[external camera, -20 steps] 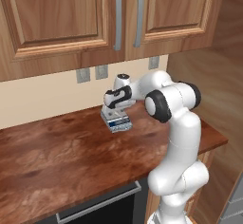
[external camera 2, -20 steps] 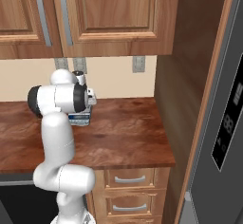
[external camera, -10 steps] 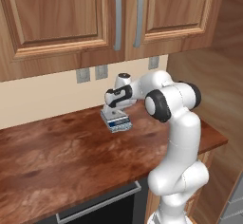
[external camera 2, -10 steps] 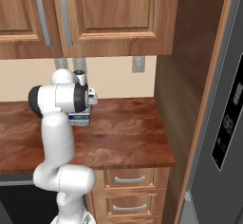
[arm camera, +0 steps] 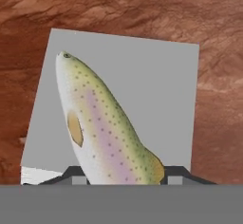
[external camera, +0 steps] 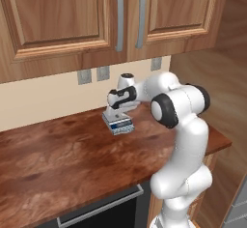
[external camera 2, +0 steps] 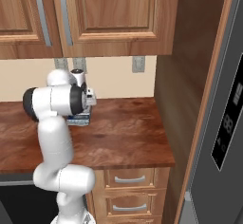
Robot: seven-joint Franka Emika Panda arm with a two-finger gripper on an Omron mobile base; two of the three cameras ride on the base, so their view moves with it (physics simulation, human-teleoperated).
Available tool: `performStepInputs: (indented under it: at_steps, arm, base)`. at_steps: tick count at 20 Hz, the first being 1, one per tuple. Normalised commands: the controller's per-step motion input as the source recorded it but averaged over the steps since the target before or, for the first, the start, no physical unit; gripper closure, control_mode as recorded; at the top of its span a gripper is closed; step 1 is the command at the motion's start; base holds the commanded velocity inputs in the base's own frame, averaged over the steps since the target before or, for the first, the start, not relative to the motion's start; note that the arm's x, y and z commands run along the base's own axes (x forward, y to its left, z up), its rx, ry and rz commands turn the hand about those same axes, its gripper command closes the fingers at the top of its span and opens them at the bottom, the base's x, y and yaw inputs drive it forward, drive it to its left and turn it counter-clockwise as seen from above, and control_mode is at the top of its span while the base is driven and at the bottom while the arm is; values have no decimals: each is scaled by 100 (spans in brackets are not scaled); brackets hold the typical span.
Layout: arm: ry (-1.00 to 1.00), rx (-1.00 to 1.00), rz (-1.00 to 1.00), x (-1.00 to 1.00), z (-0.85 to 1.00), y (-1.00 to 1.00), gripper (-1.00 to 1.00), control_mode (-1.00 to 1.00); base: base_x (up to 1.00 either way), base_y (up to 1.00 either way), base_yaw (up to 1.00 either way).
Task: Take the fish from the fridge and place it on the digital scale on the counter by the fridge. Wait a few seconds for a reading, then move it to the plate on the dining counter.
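In the hand view the fish (arm camera: 102,123), a pale speckled body with a greenish back, lies slanted on the silvery top of the digital scale (arm camera: 156,85). Its rear end sits between my gripper (arm camera: 124,175) fingertips (arm camera: 78,174), which press against both of its sides, so the gripper is shut on it. From the base, my gripper (external camera: 117,112) hangs low over the scale (external camera: 118,124) near the back of the counter (external camera: 62,159). The right base view has the scale (external camera 2: 78,119) partly hidden behind my arm.
Wooden wall cabinets (external camera: 116,14) hang above the counter, with outlets (external camera: 91,75) on the wall behind the scale. The grey fridge (external camera 2: 223,123) stands at the right past a tall wood panel (external camera 2: 185,76). Drawers (external camera 2: 130,180) sit below the worktop (external camera 2: 123,133).
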Motion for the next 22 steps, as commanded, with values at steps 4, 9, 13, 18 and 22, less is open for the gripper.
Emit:
performStepInputs:
  at_steps: [4,9,13,18,22]
  arm:
    - [-10,2,0,-88,0,-26,100,-100]
    - [-4,1,0,-93,29,-27,100,-100]
    - [-2,0,0,-100,60,-31,100,-100]
    - [0,0,-2,-100,75,-35,100,-100]
    - [0,0,-5,-100,72,-37,100,-100]
  base:
    - [0,0,0]
    - [0,0,0]
    - [0,0,0]
    - [0,0,0]
    - [0,0,0]
